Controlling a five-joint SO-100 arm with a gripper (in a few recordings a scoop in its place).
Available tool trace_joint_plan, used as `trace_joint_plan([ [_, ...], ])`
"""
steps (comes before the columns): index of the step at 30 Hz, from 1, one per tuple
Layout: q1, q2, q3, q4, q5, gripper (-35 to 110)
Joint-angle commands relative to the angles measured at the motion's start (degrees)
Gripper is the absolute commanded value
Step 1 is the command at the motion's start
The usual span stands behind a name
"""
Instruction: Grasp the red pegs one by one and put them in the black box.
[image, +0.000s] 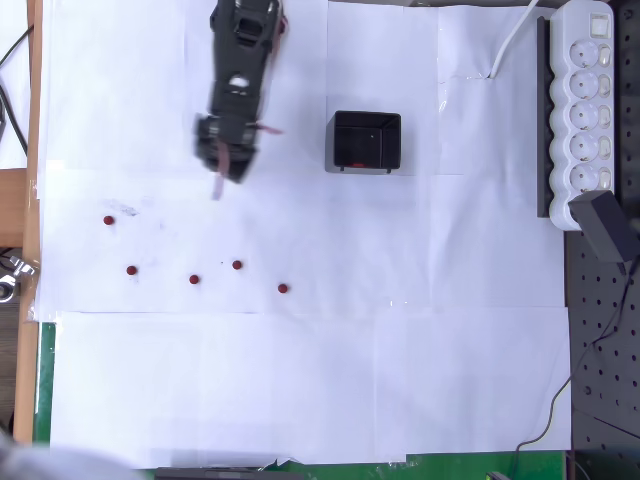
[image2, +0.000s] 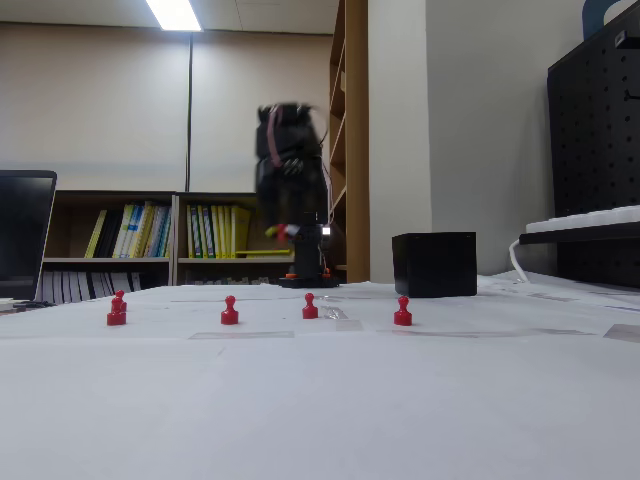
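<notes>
Red pegs (image: 194, 279), five of them, sit loose on the white paper desk (image: 300, 400) around 6 o'clock from my fingers (image: 222, 170). The black box (image: 366, 141) is at my 3 o'clock with a bit of red inside. I'm between trips, I reckon. Fingers are too blurry to tell whether they're apart. Next: drop onto the nearest peg. Nothing's blocking; the power strip (image: 585, 110) is well apart.

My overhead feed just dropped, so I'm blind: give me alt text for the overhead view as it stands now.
The black robot gripper hangs blurred over the white paper-covered table, left of the small glossy open-topped black box. Five tiny dark red round pegs lie scattered on the paper below it. A white power strip sits at the right edge.
</notes>
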Motion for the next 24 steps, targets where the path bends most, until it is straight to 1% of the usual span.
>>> trace_joint_plan([
  [1,-15.56,-4.83,11.43,4.04,-6.86,0],
  [3,-22.50,-2.81,12.57,3.96,-10.02,0],
  [5,-27.69,-0.53,11.87,1.67,-13.71,0],
  [11,-37.35,4.48,3.25,-8.44,-19.42,0],
  [19,-40.43,6.59,-10.02,-18.37,-21.45,0],
  [22,-41.31,6.42,-15.03,-20.39,-21.09,3],
  [24,-41.22,6.33,-15.56,-20.48,-21.27,6],
])
